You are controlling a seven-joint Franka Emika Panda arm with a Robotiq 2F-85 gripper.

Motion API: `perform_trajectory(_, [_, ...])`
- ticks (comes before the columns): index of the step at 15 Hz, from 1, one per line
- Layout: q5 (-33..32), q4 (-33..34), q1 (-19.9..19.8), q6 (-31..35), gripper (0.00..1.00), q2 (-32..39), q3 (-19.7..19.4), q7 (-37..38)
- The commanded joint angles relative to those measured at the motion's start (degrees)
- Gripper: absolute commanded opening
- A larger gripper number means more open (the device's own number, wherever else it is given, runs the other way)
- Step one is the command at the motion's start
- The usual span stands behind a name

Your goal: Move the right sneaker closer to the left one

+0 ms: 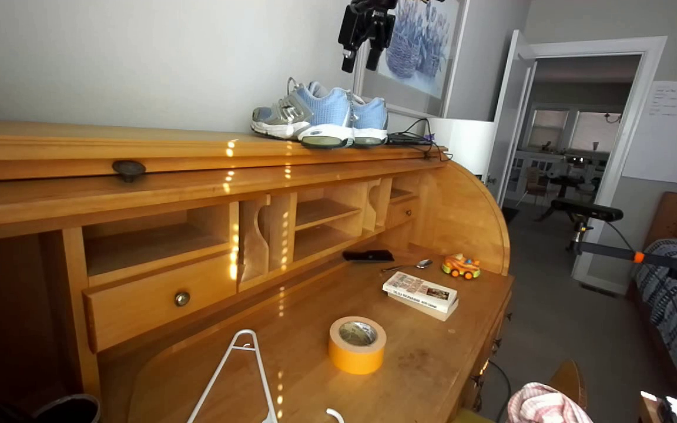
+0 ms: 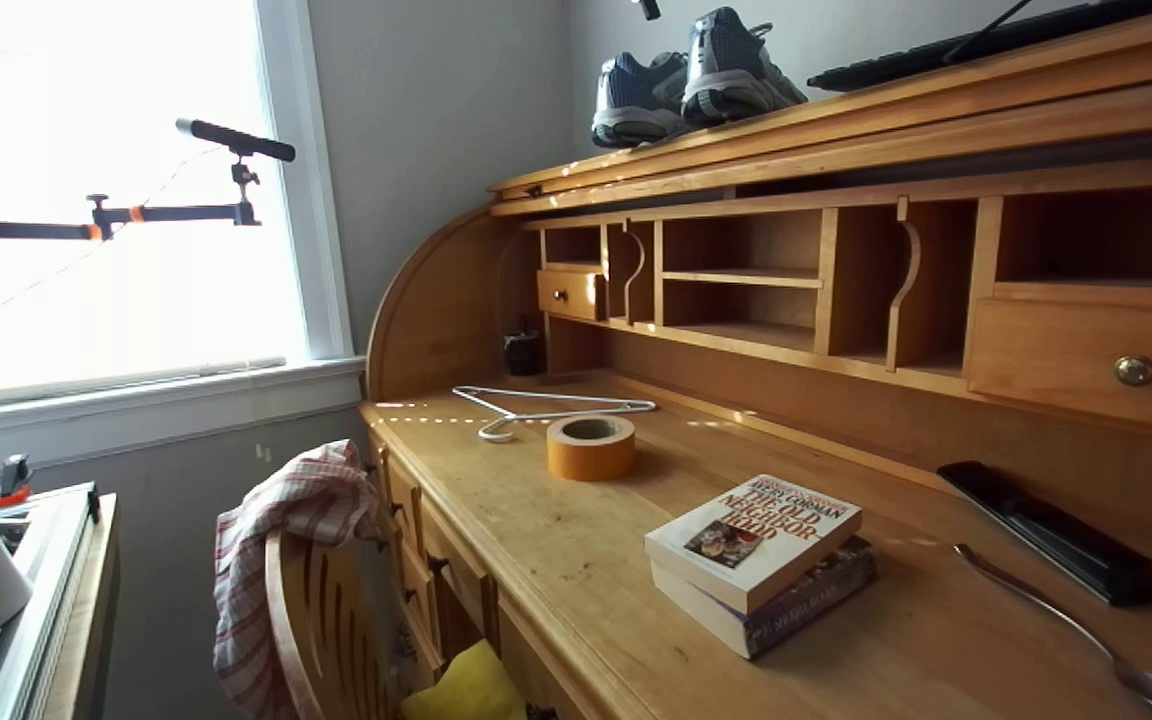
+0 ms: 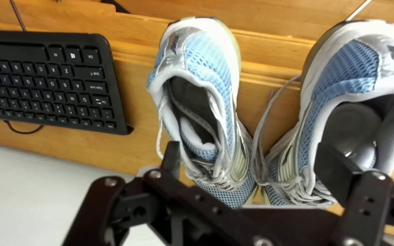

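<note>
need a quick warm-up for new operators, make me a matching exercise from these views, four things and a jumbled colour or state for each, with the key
Column 1
1. gripper
2. sneakers
3. tape roll
4. books

Column 2
A. light blue and grey, heels apart
B. stacked, one on the other
C. yellow-orange
D. open, holding nothing

Right pairs: 1-D, 2-A, 3-C, 4-B

sneaker (image 2: 628,105) beside matching sneaker (image 2: 731,75) on desk top (image 2: 886,103); tape roll (image 2: 591,459), hanger (image 2: 481,402), two stacked books (image 2: 761,545) below
</note>
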Motion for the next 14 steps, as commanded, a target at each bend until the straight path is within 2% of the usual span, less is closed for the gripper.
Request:
perform_trajectory(1, [1.06, -10.25, 0.13, -0.78, 1.00, -8.01, 0.16, 4.12])
perform_trajectory(5, [3.30, -17.97, -0.53, -1.47, 1.00, -14.30, 0.19, 6.57])
perform_trajectory(9, [7.50, -26.32, -1.18, 0.38, 1.00, -20.45, -0.23, 4.69])
perform_trajectory(13, [7.52, -34.31, -1.09, 2.23, 1.00, -25.99, -0.63, 2.97])
perform_trajectory(14, [6.25, -26.95, -0.21, -0.76, 1.00, -21.15, -0.92, 4.34])
